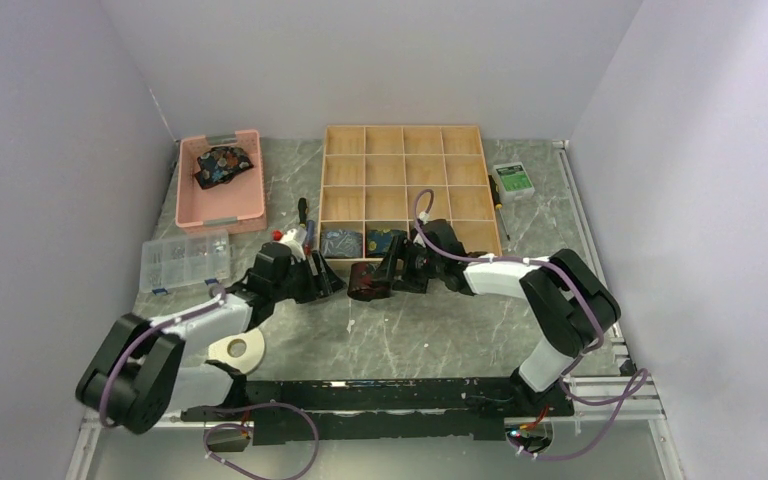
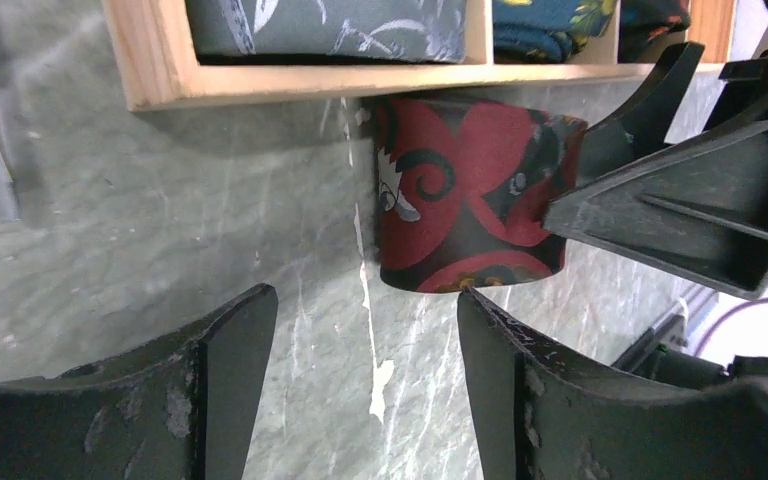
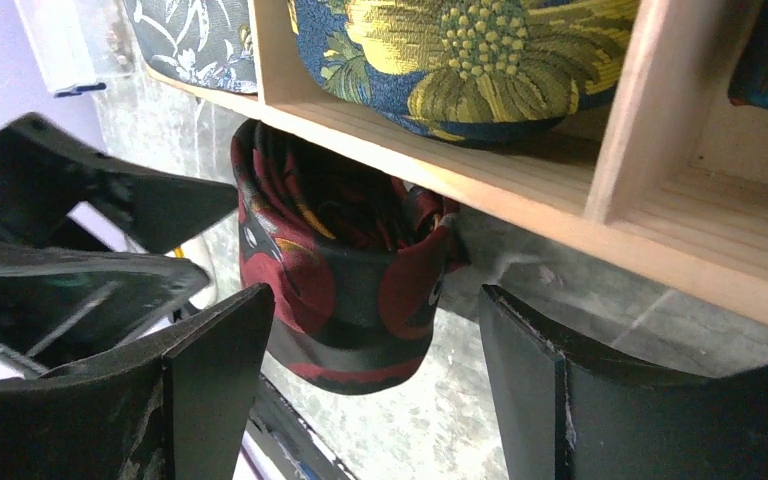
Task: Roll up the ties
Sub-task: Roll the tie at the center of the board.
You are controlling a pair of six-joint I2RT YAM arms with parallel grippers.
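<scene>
I see the rolled tie (image 1: 368,281) standing on end, spiral face upward, against the wooden organizer (image 1: 404,127). The left gripper (image 2: 365,300) and right gripper (image 3: 375,295) flank it, both released.

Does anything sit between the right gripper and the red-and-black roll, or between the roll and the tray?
Nothing visible separates the open right gripper from the roll. Only the tray's near wall stands between roll and compartments.

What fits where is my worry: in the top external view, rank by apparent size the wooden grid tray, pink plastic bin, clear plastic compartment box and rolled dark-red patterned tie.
1. wooden grid tray
2. pink plastic bin
3. clear plastic compartment box
4. rolled dark-red patterned tie
</scene>
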